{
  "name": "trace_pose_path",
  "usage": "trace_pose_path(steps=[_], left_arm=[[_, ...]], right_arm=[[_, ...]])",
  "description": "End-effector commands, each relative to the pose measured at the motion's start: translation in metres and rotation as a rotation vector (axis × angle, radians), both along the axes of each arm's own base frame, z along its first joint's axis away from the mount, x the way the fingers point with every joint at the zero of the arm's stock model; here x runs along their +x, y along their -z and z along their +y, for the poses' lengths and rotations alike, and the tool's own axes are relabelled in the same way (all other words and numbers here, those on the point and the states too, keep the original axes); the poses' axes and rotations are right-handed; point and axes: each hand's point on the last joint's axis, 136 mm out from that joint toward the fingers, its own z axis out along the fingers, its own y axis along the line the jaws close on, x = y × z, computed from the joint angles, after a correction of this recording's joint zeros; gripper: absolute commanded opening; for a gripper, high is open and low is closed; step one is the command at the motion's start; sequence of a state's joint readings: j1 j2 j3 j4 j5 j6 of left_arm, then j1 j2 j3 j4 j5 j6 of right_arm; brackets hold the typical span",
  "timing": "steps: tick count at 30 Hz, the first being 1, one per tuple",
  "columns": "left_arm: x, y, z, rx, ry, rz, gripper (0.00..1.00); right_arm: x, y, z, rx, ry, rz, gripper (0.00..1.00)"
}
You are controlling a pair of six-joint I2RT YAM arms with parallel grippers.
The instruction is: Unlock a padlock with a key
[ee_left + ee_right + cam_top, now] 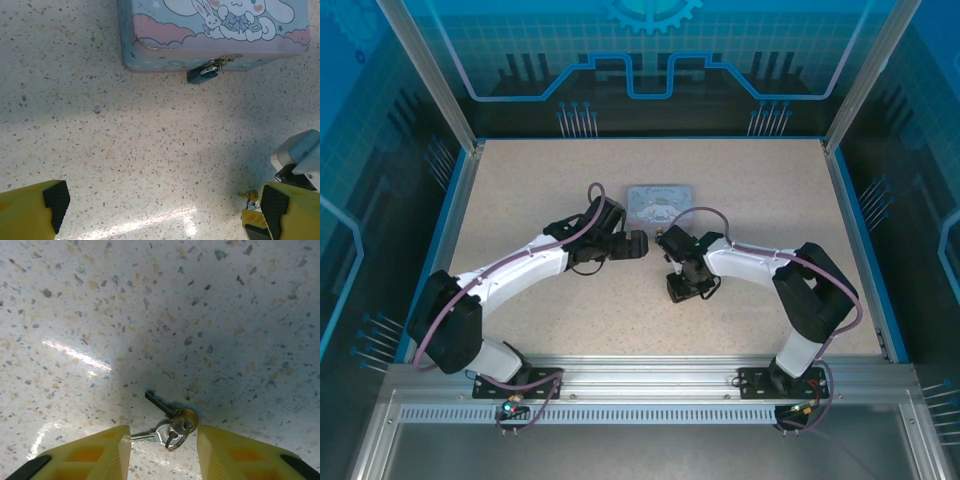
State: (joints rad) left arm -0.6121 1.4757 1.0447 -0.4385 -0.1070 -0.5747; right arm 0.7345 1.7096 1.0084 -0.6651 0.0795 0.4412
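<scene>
The padlock (202, 74), tiny and dark bluish, hangs at the front edge of a pale blue cartoon tin (165, 45), which lies at the table's middle (660, 203). The key (172, 412), brass-headed with a dark blade, lies flat on the table on a ring with a silver key (150, 434). My right gripper (164, 450) points down over them with its yellow fingers close on either side, the silver blade's tip at the left finger and the brass head at the right finger. My left gripper (165, 202) is open wide over bare table, short of the padlock, holding nothing.
The two grippers sit close together just in front of the tin (638, 244) (682, 290). The right gripper's body (295, 157) stands by my left gripper's right finger. Blue walls ring the speckled table (520, 190).
</scene>
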Motion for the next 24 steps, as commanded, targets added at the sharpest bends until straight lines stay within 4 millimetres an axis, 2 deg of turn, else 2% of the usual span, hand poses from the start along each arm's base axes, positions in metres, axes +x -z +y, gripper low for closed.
trace_pose_path(steps=[1,10,16,21,24], left_arm=[[-0.003,-0.005,0.002,-0.025,0.003,-0.006,0.99],[-0.003,-0.005,0.003,-0.022,0.001,-0.012,0.99],[-0.003,-0.006,0.003,-0.023,0.0,-0.012,0.99],[-0.003,-0.007,0.003,-0.028,-0.005,-0.011,0.99],[-0.005,-0.006,0.002,-0.04,-0.01,-0.005,0.99]], right_arm=[[-0.002,0.003,-0.005,-0.064,0.0,0.004,0.39],[-0.003,0.008,-0.003,-0.062,0.006,0.011,0.22],[-0.004,0.01,-0.001,-0.048,0.004,0.011,0.01],[-0.003,0.006,-0.002,-0.021,0.007,-0.004,0.0],[0.0,-0.003,0.001,0.056,0.013,-0.023,0.0]])
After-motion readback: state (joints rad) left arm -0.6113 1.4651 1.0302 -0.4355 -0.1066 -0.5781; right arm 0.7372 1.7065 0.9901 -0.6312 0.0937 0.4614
